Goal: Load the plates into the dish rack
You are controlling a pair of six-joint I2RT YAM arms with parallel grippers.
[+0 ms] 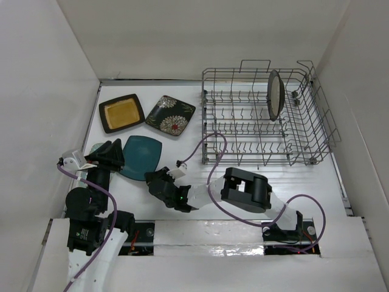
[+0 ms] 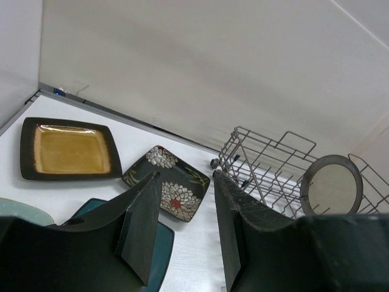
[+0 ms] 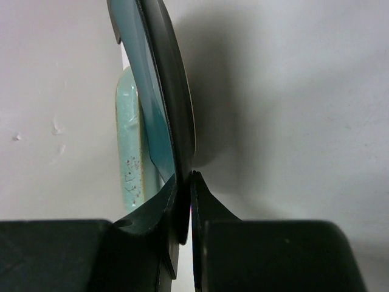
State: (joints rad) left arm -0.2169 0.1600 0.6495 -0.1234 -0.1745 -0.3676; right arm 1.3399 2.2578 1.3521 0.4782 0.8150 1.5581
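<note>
1. Left of centre in the top view, the teal plate (image 1: 141, 155) lies low on the white table (image 1: 340, 182). It sits below the mustard-centred plate (image 1: 121, 113) and the flowered plate (image 1: 171, 115). The dish rack (image 1: 261, 159) is well apart at the upper right
2. My right gripper (image 1: 155, 177) is clamped on the teal plate's lower right rim. In the right wrist view the fingertips (image 3: 209, 204) pinch that rim with the plate edge-on between them. I cannot tell whether the plate is off the table yet
3. My left gripper (image 1: 115, 152) hovers high above the table, jaws spread and nothing between them. The flowered plate shows through the gap in the left wrist view
4. I judge the plate stiff, glazed and slippery, rather heavy for a one-edge pinch, and likely to chip or break if dropped. Held at one rim it will want to swing, so I'd keep the bite deep on the rim and tilt slowly
5. It is a rounded square, glossy teal on top with a dark underside and a shallow dished centre
6. A pale green object (image 3: 129, 152) lies just beside the teal plate, and I cannot make out what it is. The round metallic plate (image 1: 275, 94) stands upright among the rack's tines
</note>
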